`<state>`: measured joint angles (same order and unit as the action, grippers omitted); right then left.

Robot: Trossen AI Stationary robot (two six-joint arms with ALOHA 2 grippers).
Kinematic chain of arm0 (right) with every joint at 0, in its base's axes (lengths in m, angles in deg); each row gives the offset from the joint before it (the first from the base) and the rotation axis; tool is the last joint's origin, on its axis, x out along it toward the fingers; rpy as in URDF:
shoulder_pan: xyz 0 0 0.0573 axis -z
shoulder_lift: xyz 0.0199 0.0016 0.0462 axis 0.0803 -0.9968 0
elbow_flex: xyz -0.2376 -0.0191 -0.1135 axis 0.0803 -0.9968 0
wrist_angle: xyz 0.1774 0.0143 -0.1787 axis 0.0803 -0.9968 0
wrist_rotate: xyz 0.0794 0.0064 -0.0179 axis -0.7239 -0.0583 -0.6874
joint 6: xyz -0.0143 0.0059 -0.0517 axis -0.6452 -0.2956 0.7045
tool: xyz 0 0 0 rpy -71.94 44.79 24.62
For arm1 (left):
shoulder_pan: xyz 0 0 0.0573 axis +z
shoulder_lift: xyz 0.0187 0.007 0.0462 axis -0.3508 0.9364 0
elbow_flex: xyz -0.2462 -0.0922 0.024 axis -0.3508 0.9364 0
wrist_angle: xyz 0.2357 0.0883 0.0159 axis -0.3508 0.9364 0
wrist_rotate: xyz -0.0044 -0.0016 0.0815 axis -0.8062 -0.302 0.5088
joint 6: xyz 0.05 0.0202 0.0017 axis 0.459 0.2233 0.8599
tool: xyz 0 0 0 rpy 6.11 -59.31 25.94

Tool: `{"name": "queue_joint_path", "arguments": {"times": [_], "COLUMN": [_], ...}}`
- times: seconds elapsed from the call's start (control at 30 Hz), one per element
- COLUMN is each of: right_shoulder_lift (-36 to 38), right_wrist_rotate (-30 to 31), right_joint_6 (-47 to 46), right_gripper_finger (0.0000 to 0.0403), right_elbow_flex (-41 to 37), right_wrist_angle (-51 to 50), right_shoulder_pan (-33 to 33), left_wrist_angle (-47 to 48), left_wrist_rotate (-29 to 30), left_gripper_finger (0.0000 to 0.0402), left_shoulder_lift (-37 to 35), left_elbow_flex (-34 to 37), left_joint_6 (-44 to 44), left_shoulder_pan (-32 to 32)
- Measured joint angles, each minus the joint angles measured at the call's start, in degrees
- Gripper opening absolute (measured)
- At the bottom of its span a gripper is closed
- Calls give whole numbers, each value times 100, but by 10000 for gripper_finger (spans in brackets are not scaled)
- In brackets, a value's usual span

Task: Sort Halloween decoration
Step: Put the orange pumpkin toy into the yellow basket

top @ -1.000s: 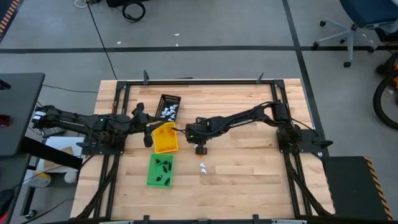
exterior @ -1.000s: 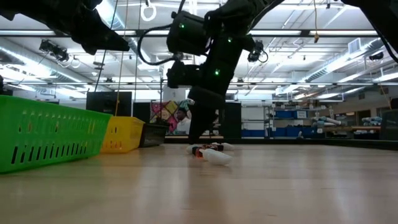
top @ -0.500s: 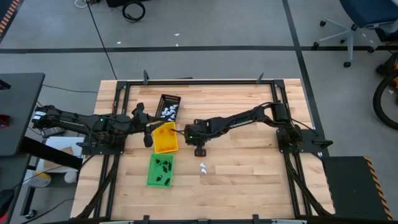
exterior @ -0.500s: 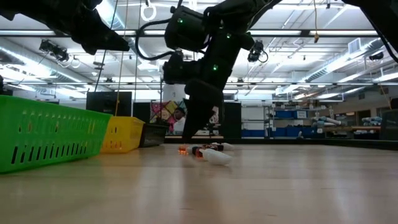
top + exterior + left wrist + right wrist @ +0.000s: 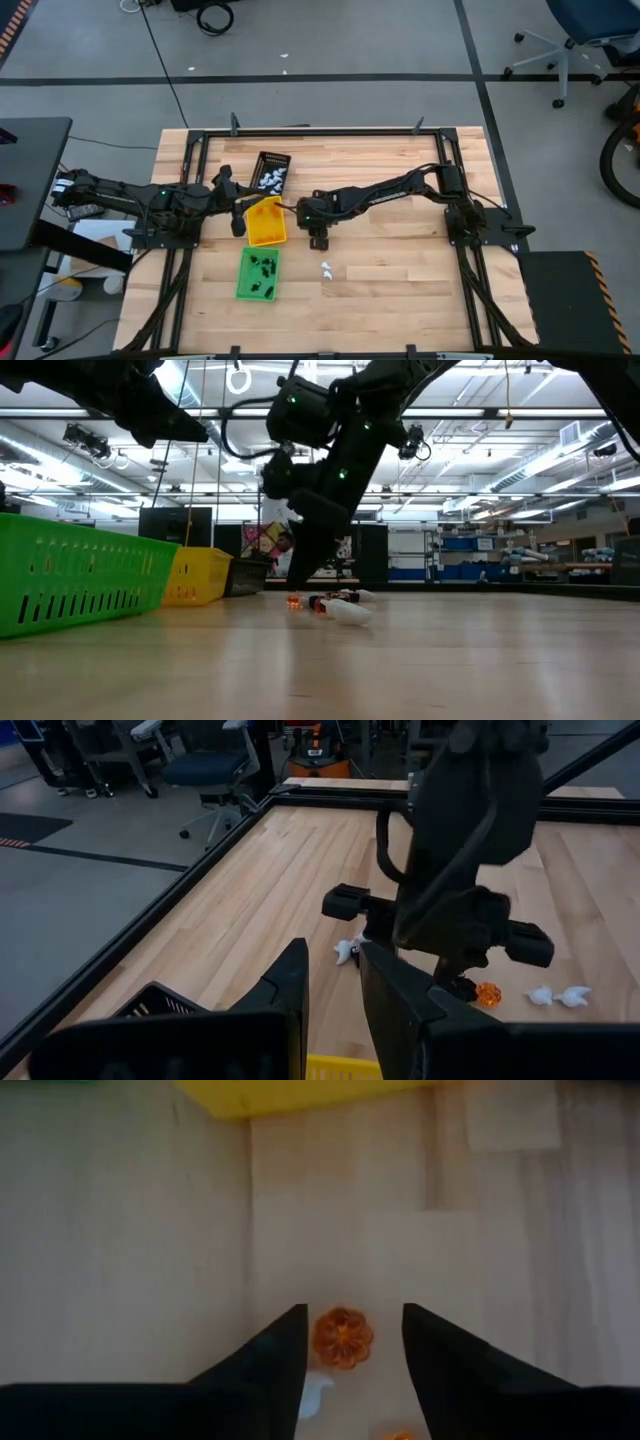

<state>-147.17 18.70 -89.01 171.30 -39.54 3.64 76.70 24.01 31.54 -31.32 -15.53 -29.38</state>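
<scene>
Our right gripper [image 5: 347, 1342] hangs open at frame centre, straddling an orange pumpkin [image 5: 343, 1337] just below the yellow tray [image 5: 265, 222]

Orange pumpkin trinket [image 5: 343, 1338] on pale wood table [image 5: 120, 1260], beside a yellow tray [image 5: 265, 222]

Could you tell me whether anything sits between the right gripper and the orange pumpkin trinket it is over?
Nothing visible does. The right gripper has open fingers on either side of the orange pumpkin trinket, with bare wood around it. A white trinket lies beside it, not in the way.
</scene>
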Motion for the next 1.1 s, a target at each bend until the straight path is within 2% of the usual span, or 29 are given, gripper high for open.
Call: {"name": "queue_joint_path", "arguments": {"times": [0.27,0.6,0.8,0.93,1.1], "right_shoulder_lift": [0,2,7,11,15], "right_wrist_rotate": [-2,18,37,55,440], "right_joint_6": [-61,74,31,156,475], "right_gripper_finger": [164,95,94,97,97], "right_elbow_flex": [-503,-566,-563,-305,180], "right_wrist_angle": [576,732,893,939,929], "right_shoulder_pan": [-14,-31,-145,-220,-278], "left_wrist_angle": [0,-2,-1,-2,-6], "left_wrist_rotate": [-2,-1,-1,0,-2], "left_gripper_finger": [69,69,69,69,69], "left_shoulder_lift": [0,0,0,0,0], "left_elbow_flex": [0,0,0,0,0], "left_joint_6": [0,0,0,0,-2], "left_shoulder_pan": [-2,-1,-1,0,0]}}
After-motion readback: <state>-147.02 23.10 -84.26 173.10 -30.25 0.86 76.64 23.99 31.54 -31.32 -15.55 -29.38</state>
